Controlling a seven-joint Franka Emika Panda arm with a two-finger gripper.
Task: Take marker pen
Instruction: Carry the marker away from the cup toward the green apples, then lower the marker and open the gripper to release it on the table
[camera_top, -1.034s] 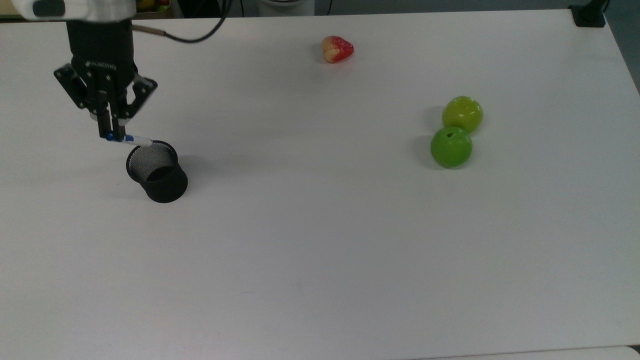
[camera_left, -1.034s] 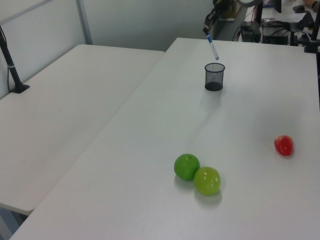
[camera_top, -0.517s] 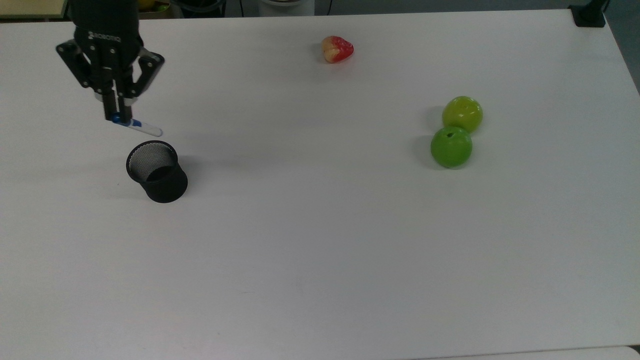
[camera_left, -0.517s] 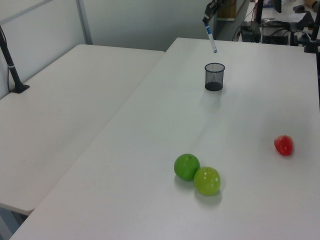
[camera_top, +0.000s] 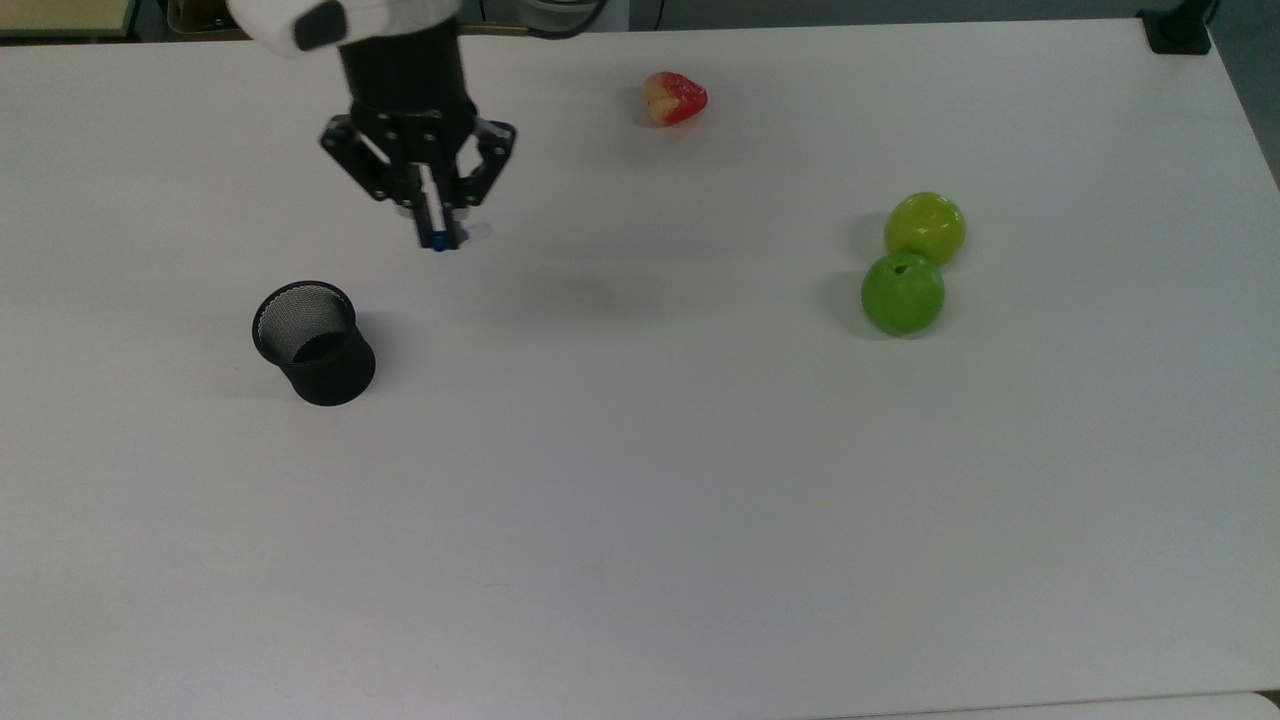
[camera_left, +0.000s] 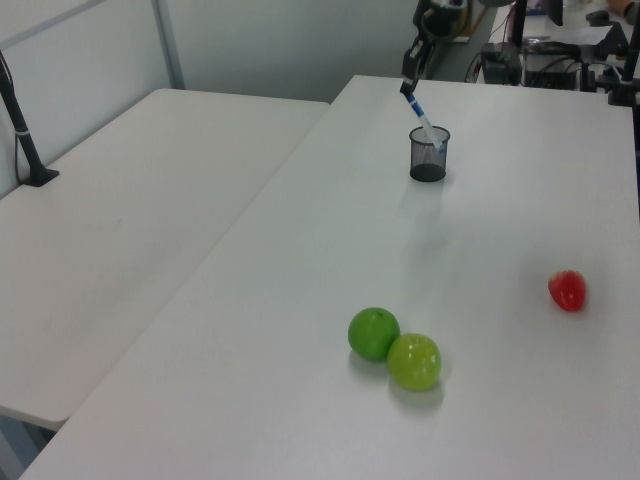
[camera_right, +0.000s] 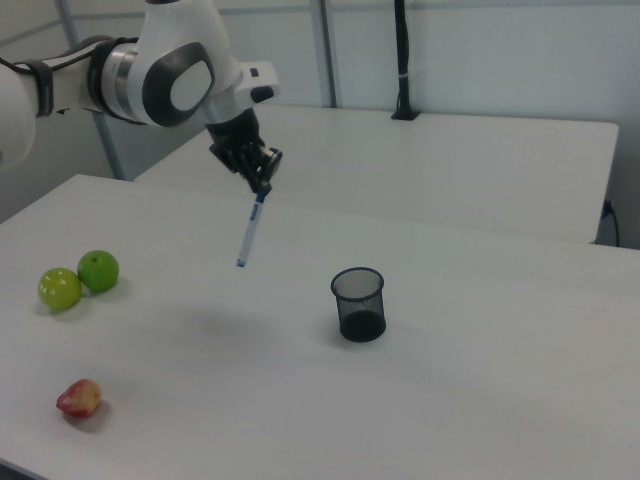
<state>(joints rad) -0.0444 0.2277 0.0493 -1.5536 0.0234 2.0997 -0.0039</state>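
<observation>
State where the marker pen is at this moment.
The marker pen hangs from the hand above the table. In the right view it is left of the black mesh cup, clear of it.

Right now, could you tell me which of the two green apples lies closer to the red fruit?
The yellower green apple; the darker green apple sits beyond it from the red fruit.

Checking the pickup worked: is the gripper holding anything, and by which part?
Yes. The gripper holds the marker pen by its blue-capped upper end; the white barrel hangs below, off the table.
</observation>
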